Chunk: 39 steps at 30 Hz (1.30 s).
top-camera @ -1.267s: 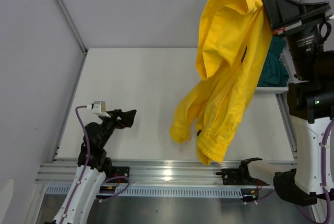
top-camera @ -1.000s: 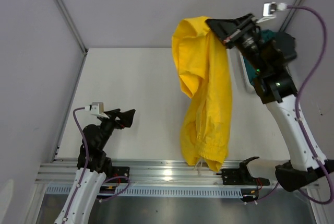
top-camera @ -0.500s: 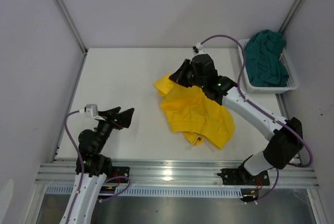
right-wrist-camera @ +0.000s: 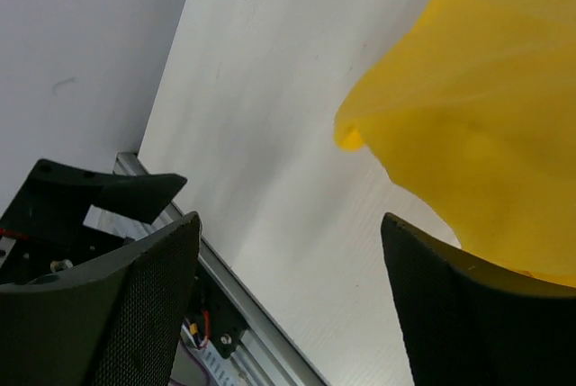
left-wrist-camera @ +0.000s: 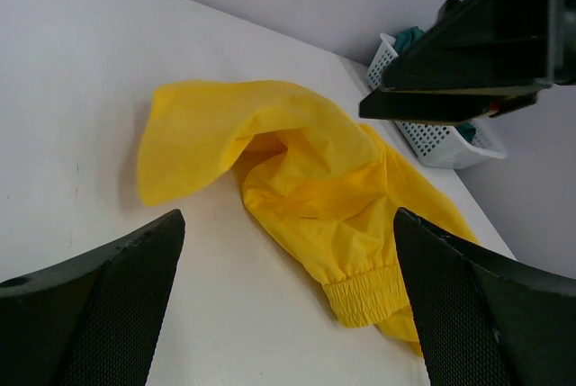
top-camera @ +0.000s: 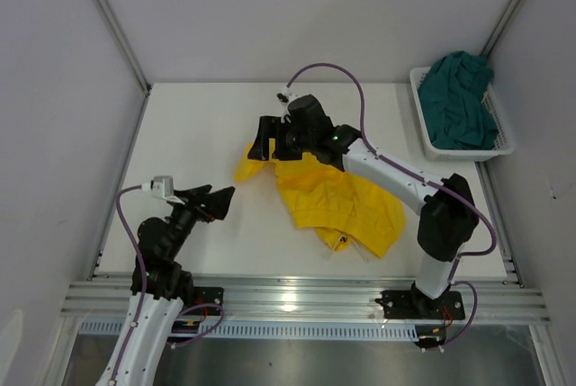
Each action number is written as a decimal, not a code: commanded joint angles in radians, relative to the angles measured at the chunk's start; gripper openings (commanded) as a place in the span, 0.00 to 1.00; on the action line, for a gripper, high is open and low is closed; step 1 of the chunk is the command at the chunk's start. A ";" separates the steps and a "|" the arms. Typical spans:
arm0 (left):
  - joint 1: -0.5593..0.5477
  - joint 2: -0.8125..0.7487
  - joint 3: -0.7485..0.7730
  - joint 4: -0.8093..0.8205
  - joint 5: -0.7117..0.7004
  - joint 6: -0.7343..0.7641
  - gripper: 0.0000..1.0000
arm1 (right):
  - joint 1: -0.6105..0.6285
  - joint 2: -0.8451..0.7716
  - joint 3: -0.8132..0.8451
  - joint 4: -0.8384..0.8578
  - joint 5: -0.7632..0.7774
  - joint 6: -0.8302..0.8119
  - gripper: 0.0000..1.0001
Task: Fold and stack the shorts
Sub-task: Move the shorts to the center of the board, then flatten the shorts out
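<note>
You see yellow shorts (top-camera: 337, 206) lying crumpled at centre of table (top-camera: 198, 125), 1 flap spread to left. Right gripper (top-camera: 262, 145) over that flap, fingers apart, gripping nothing. Left gripper (top-camera: 214, 199) spread wide, near left side, apart from cloth. Teal shorts (top-camera: 457, 103) bunched in white mesh basket (top-camera: 468, 153), far right corner.

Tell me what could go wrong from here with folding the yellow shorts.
The yellow shorts lie bunched, not flat, so a fold now may lock in wrinkles. The right tool hangs open over one corner and could snag the fabric as it moves. The left tool is apart from the cloth, so nothing pins it.
</note>
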 commanded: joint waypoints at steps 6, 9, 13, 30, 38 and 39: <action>-0.006 0.014 0.059 -0.054 -0.072 0.042 0.99 | 0.072 -0.233 -0.201 -0.091 0.185 -0.294 0.80; -0.006 0.042 0.065 -0.094 -0.124 0.042 0.99 | 0.115 -0.238 -0.265 -0.166 0.327 -0.334 0.70; -0.005 0.109 0.081 -0.151 -0.213 0.038 0.99 | 0.244 -0.236 -0.338 -0.180 0.439 -0.346 0.67; -0.005 0.094 0.072 -0.168 -0.235 0.061 0.99 | 0.379 0.075 -0.229 -0.307 0.782 -0.225 0.63; -0.006 0.105 0.076 -0.174 -0.238 0.065 0.99 | 0.324 0.124 -0.267 -0.252 0.755 -0.211 0.56; -0.006 0.102 0.076 -0.174 -0.238 0.067 0.99 | 0.320 0.129 -0.270 -0.240 0.752 -0.211 0.55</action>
